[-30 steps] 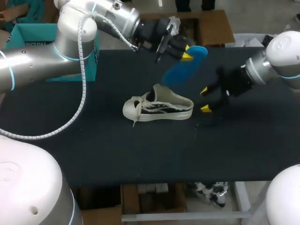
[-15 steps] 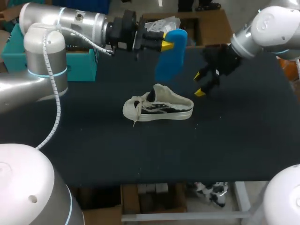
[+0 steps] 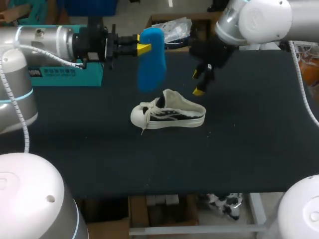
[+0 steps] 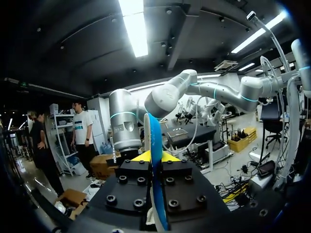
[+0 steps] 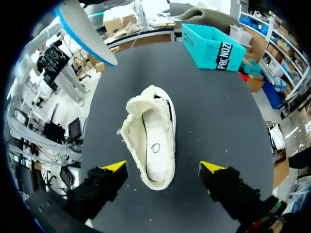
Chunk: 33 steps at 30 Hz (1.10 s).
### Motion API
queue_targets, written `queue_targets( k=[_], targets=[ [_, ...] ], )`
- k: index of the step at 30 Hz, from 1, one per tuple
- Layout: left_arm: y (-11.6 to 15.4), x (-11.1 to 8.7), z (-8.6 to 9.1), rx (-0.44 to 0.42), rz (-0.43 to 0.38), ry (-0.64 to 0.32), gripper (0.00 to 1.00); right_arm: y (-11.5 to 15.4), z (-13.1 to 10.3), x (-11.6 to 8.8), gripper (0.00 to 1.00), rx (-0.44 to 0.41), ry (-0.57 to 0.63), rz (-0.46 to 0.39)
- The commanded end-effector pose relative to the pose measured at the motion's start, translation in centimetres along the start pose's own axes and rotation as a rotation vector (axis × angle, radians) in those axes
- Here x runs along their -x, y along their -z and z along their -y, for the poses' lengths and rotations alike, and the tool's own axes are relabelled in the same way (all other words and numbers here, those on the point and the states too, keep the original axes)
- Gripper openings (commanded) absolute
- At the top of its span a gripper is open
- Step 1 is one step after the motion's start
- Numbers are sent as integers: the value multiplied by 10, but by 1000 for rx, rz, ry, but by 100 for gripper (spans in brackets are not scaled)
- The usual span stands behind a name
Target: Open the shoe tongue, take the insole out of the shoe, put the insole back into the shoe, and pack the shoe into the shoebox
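Holding the insole [image 3: 152,64] by its upper end, my left gripper [image 3: 144,48] was clamped on it from 2 sides, so the blue sheet hung down free in the air, above and just behind the shoe [image 3: 168,113]. From the left wrist I saw only its thin edge between the yellow tips. My right gripper [image 3: 200,82] hung over the heel end with its fingers wide apart and nothing between them. Its own camera looked straight down into the shoe's mouth. The shoe stood on its sole in the middle of the table [image 3: 249,149], toe toward my left, touched by neither arm. The box [image 3: 55,74] sat well apart, at the far left edge.

I judged the insole to be out and its return the step in hand. The risks I saw were these: with only 1 end pinched, the insole could swing or slip as I tilted it. Its free tip could catch on the tongue or collar and fold instead of sliding in. The loose shoe could skid or tip under the push unless my right fingers steadied it. With both arms crowding the same spot, they could knock each other
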<state>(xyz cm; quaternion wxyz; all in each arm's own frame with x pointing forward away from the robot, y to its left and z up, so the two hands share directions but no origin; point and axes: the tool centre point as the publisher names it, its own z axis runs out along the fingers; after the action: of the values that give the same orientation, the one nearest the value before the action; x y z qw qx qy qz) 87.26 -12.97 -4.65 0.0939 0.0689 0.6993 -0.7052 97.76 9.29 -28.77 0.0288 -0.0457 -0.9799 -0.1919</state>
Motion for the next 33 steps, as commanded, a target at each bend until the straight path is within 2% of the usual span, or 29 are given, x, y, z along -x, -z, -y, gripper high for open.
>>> queue_targets(
  k=[1,4,11,26,27,28,29,31,32,33],
  targets=[
    [55,-17,0,-16,355,30,0,-13,-12,-7,100,-152,-4,40],
    [79,-21,-3,-28,395,64,0,-19,-20,-7,100,-177,2,57],
    [113,-37,-9,-29,470,122,0,-30,-34,-5,100,-223,38,76],
    [147,-72,-19,-7,535,136,0,-71,-39,9,100,-268,42,37],
    [148,-73,-20,-7,536,137,0,-72,-39,10,95,-268,42,38],
    [149,-74,-21,-7,537,138,0,-73,-38,10,79,-269,42,38],
    [150,-75,-23,-7,539,139,0,-73,-37,10,56,-270,41,38],
    [150,-77,-24,-7,541,143,0,-74,-36,11,42,-275,33,39],
    [150,-78,-25,-6,541,144,0,-75,-35,11,18,-275,31,40],
    [150,-79,-26,-5,542,146,0,-75,-33,11,0,-273,29,41]
  ],
)
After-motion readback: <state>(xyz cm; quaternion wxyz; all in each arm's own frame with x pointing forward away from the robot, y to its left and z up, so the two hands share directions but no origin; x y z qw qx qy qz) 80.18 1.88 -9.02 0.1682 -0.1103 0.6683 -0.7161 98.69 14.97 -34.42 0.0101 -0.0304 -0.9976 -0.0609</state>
